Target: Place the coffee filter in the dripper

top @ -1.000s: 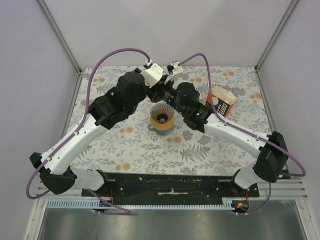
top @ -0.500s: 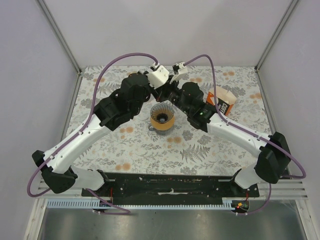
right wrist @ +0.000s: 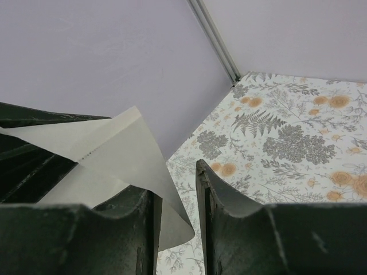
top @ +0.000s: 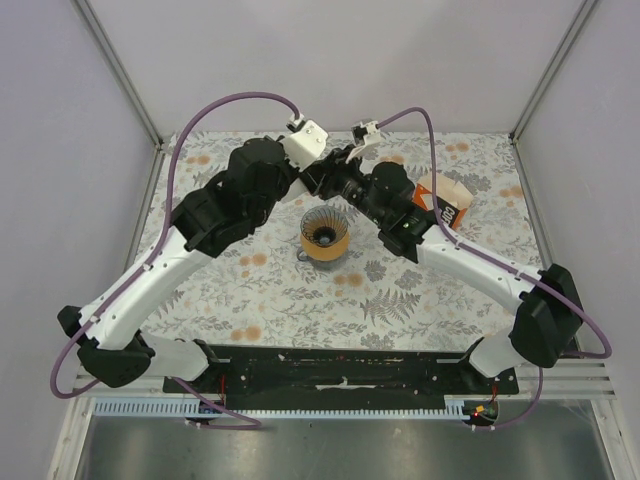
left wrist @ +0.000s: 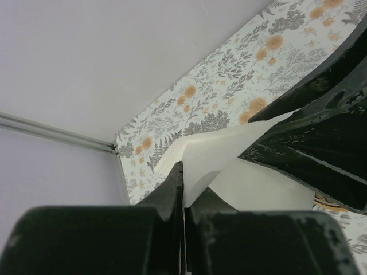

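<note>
The dripper (top: pixel 325 238), a ribbed see-through cone with an orange-brown collar, stands upright at the table's middle. Both grippers meet just behind and above it. My left gripper (top: pixel 274 159) (left wrist: pixel 183 172) is shut on a corner of the white paper coffee filter (left wrist: pixel 229 154). My right gripper (top: pixel 337 182) (right wrist: pixel 175 189) is open, and the filter's rounded edge (right wrist: pixel 123 152) hangs between its jaws, lying against the left finger (right wrist: pixel 143 229). The right gripper's black fingers (left wrist: pixel 321 114) show against the filter in the left wrist view. In the top view the arms hide most of the filter.
An orange-and-white carton (top: pixel 447 204) stands at the right, close beside the right arm. The floral tablecloth (top: pixel 250 290) is boxed in by pale walls, with metal frame posts (top: pixel 120 75) at the far corners.
The right wrist has shifted a little to the right, away from the left one. The dripper and carton have not moved.
</note>
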Robot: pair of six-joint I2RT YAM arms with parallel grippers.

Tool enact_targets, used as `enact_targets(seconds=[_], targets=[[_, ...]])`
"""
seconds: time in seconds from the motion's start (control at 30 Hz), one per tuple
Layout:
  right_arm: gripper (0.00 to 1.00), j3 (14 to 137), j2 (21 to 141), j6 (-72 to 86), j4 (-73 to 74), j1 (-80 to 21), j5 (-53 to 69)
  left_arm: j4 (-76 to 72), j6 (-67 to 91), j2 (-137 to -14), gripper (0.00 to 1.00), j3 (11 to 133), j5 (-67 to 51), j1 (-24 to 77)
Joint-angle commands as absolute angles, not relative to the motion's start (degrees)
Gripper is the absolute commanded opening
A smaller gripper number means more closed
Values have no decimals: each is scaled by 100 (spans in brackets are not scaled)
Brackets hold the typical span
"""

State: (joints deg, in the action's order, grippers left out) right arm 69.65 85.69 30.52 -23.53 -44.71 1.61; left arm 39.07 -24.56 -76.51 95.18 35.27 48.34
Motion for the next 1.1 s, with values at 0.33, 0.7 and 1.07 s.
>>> enact_targets(seconds=[0.33,0.7,1.07], targets=[[0,7155,8684,3542,-2813,-4491,371,4088,-1897,-7901,2,10406,3761,4834],[0,6891,8482,3384,-2627,-4491,-177,3858,-2321,-7858,2,10301,3973,4948],[46,7119,8789,4315,-3629,-4588,650,4254,-1714,-8051,2,10775,3744,5054]])
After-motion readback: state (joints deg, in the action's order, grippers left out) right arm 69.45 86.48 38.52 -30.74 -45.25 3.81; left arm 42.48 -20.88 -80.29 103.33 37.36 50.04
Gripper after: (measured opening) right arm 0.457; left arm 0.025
